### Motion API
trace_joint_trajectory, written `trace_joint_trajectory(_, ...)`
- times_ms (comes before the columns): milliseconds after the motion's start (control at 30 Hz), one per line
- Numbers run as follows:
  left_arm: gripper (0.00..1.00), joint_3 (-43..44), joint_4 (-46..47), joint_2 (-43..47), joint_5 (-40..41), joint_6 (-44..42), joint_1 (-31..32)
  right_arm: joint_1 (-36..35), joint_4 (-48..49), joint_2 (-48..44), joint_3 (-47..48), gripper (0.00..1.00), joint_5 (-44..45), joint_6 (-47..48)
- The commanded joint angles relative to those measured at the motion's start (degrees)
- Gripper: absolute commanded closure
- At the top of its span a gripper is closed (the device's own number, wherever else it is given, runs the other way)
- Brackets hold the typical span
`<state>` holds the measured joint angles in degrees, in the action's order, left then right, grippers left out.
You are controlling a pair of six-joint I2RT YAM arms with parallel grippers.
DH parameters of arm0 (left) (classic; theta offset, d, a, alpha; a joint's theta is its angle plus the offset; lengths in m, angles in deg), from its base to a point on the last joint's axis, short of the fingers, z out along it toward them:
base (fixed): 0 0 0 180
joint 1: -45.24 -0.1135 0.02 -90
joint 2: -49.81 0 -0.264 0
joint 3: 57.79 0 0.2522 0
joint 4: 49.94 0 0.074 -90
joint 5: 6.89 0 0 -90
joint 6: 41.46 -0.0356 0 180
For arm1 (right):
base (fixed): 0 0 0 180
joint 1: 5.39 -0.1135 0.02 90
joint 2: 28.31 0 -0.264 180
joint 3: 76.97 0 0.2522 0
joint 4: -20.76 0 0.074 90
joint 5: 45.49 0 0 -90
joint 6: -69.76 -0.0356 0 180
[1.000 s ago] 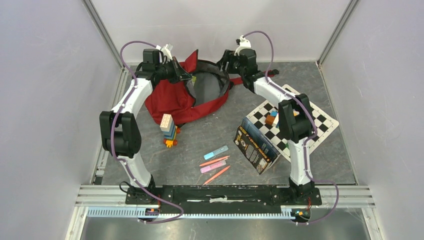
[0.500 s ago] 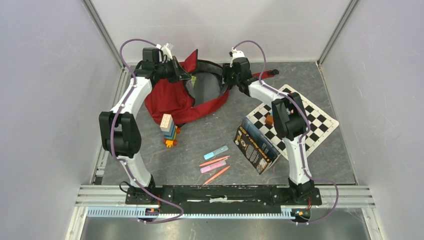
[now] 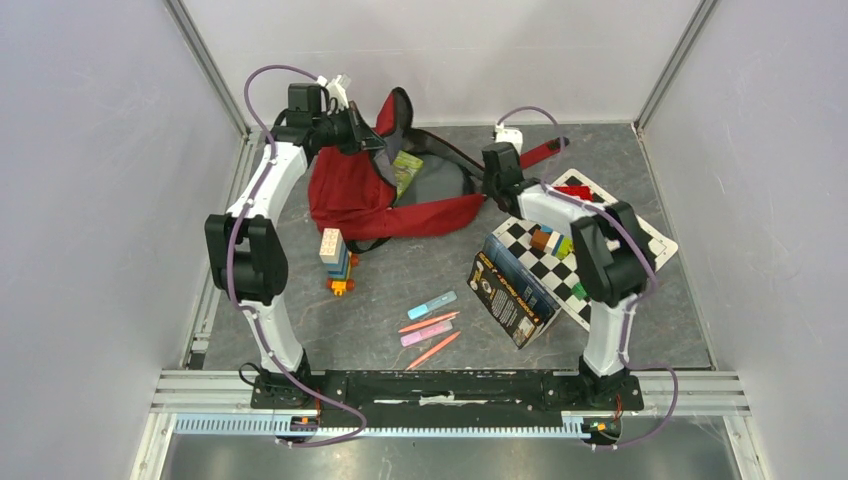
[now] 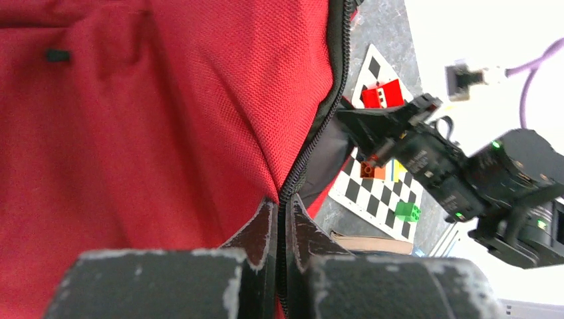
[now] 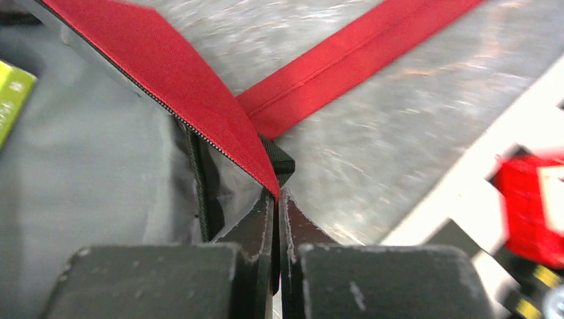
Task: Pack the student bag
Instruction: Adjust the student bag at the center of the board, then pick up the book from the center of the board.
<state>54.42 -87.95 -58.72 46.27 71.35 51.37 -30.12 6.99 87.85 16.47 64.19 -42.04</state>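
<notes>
Two tools, both pinched shut on the student bag (image 3: 345,195) rim: left tool (image 3: 357,135) at its upper-left zip edge, right tool (image 3: 489,183) at the right corner. Bag sits upper centre of the table (image 3: 440,265), mouth stretched left-right between them. Block tower (image 3: 337,258) lies nearer the left arm.

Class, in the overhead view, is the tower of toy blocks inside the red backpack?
No, the block tower stands on the table, just outside the backpack.

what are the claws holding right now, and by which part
Both hold the student bag. The left claw pinches its zipper edge; the right claw pinches the red rim of the opening on the opposite side.
</notes>
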Motion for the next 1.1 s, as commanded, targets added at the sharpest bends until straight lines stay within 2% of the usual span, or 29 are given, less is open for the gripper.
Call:
trace_joint_trajectory(0,0.98,3.6,2.8,-2.2,-4.7,-2.3,0.4,1.1,0.5,-12.9,-8.8,1.00,16.6,-3.5)
trace_joint_trajectory(100,0.98,2.9,3.9,-3.7,-6.3,-1.2,0.5,1.3,0.2,-16.0,-12.9,1.00,17.3,-4.7)
trace_joint_trajectory(267,0.98,1.2,4.3,-3.8,-6.1,-1.1,0.7,1.4,-2.9,-16.9,-13.2,1.00,16.4,-5.3)
trace_joint_trajectory(333,0.98,0.7,4.3,-3.5,-6.0,-1.1,0.7,1.7,-2.9,-16.7,-11.4,0.84,14.1,-2.7)
trace_joint_trajectory(400,0.98,0.2,4.3,-3.1,-5.8,-1.0,0.7,1.9,-3.3,-16.7,-9.2,0.58,10.1,1.4)
trace_joint_trajectory(433,0.98,-0.1,4.3,-2.9,-5.5,-0.9,0.7,1.9,-3.6,-17.2,-8.2,0.49,8.6,3.3)
trace_joint_trajectory(500,0.98,-0.6,4.2,-2.3,-4.9,-1.3,0.7,1.9,-4.3,-18.8,-7.2,0.36,3.7,8.1)
trace_joint_trajectory(567,0.98,-0.9,3.9,-1.8,-3.9,-1.6,0.6,2.3,-6.1,-21.4,-7.2,0.29,-1.2,12.0)
trace_joint_trajectory(667,0.98,-1.1,4.0,-1.3,-4.4,-1.0,0.7,2.9,-11.2,-26.7,-7.8,0.24,-10.6,17.3)
trace_joint_trajectory(767,0.98,-2.5,5.1,-0.2,-4.6,-0.5,0.7,3.1,-19.5,-31.6,-8.7,0.24,-20.2,22.7)
trace_joint_trajectory(933,0.98,-4.6,5.7,1.0,-4.8,-0.4,0.7,3.1,-33.3,-38.9,-10.4,0.24,-30.1,27.1)
trace_joint_trajectory(1067,0.98,-5.2,6.4,1.1,-5.3,-0.1,0.7,3.0,-39.0,-41.8,-11.7,0.25,-36.7,26.9)
